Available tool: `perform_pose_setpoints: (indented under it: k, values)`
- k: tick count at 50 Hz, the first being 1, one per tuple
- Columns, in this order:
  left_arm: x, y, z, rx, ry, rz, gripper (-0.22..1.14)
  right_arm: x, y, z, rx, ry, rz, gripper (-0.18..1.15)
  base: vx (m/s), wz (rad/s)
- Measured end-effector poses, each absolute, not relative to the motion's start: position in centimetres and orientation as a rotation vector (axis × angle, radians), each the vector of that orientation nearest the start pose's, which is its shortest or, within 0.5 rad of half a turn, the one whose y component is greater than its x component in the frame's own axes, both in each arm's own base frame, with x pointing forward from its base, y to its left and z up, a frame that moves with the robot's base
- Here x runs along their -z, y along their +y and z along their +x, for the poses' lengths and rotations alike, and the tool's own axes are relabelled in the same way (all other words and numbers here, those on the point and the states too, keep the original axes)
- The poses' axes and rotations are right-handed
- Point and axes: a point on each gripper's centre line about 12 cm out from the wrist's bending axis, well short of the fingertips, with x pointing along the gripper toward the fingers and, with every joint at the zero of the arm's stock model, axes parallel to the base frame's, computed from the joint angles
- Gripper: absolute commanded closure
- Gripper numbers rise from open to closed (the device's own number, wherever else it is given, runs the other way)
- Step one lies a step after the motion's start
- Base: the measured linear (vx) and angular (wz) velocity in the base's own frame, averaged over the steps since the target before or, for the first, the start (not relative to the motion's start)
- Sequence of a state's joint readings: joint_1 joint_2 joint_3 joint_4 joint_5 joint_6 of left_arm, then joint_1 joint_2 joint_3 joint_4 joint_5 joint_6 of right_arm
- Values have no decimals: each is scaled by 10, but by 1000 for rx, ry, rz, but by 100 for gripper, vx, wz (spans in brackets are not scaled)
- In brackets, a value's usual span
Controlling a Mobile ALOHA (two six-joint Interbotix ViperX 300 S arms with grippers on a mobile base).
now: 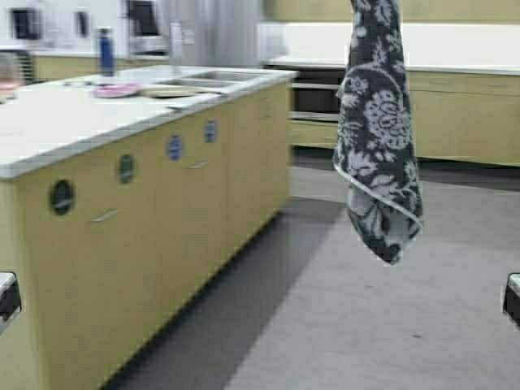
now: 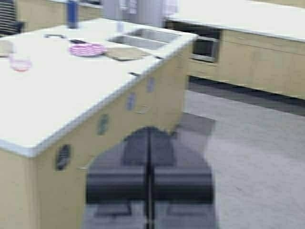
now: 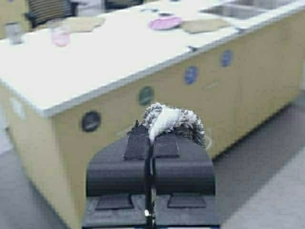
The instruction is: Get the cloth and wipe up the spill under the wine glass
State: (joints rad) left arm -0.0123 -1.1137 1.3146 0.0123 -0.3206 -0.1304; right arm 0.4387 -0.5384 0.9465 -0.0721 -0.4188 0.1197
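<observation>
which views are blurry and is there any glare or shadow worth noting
High view: mild blur, the cloth still readable, a dark shadow on the floor along the island. Left wrist view: the most smeared, the left gripper soft-edged. Right wrist view: the right gripper fairly sharp, the countertop washed out pale.

Both grippers are matte black. The left gripper (image 2: pixel 149 143) has two broad, flat fingers (image 2: pixel 136 145) with stepped, blocky bases and rectangular pads. The right gripper (image 3: pixel 150 143) looks the same. In the high view, black-and-white body parts (image 1: pixel 8 296) sit at the side edges.
</observation>
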Motion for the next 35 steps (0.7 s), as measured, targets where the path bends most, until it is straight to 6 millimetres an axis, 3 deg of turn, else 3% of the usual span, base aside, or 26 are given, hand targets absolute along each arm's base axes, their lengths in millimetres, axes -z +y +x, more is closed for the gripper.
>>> perform_pose_setpoints:
  k: [35]
  values:
    - [-267, -3, 170, 23, -119, -108, 89, -289, 128, 261, -474, 15, 53, 90, 1, 42]
